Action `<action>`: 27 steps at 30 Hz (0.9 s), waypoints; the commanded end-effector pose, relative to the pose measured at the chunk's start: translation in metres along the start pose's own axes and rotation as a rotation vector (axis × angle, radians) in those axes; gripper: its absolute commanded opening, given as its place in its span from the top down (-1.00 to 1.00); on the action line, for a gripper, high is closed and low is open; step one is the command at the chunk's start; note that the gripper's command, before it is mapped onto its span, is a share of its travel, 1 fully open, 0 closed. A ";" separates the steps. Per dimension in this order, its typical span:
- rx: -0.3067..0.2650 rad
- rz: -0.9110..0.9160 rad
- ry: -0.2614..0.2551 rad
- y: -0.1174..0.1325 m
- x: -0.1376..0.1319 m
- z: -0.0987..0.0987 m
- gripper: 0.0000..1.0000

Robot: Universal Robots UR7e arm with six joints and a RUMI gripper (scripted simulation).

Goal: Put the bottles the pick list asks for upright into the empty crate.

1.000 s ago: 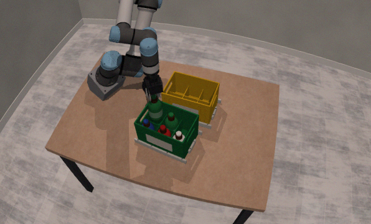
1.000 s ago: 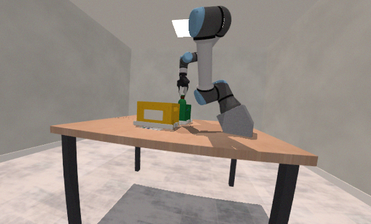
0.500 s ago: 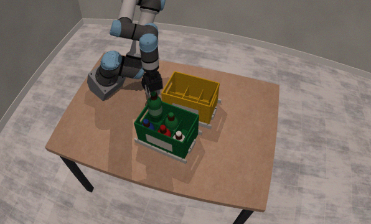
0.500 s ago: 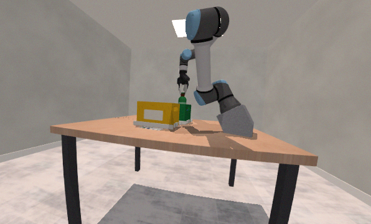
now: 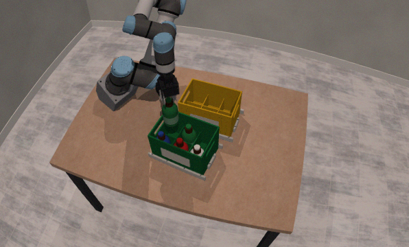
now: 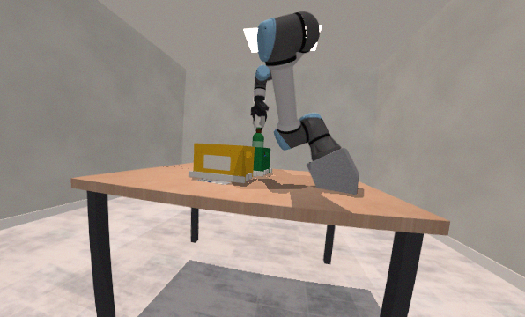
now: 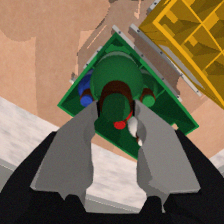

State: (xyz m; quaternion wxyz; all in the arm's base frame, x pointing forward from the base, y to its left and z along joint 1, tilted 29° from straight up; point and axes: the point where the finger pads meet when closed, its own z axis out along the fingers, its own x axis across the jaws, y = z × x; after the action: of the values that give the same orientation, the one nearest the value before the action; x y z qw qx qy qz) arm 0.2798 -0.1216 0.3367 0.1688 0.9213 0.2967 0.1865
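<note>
My gripper [image 5: 168, 99] [image 6: 259, 128] [image 7: 116, 101] is shut on the neck of a green bottle [image 5: 170, 111] [image 6: 258, 138] [image 7: 116, 72] with a pale green label. The bottle is upright and raised at the green crate's [image 5: 198, 165] [image 6: 262, 161] back left; its base is hidden. In that crate stand another green bottle [image 5: 189, 133] [image 7: 149, 99], a blue one [image 5: 161, 136] [image 7: 86, 99], a red one [image 5: 180, 143] [image 7: 119, 125] and a white one [image 5: 197, 150]. The yellow crate [image 5: 226, 125] [image 6: 199, 155] shows no bottles. The pick list [image 6: 216, 181] is an unreadable sliver.
The yellow crate stands close behind the green one in the top view, with a narrow gap. Both crates have raised walls, inner dividers and pale rails [image 5: 177, 166] around their feet. The arm's base [image 5: 115, 94] [image 6: 335, 172] stands at one end of the table.
</note>
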 end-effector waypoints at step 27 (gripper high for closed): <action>-0.001 -0.001 0.003 0.000 0.000 -0.041 1.00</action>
State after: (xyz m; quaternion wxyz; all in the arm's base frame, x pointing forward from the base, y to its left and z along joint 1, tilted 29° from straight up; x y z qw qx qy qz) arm 0.2632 -0.1141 0.3694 0.1684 0.9216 0.2966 0.1853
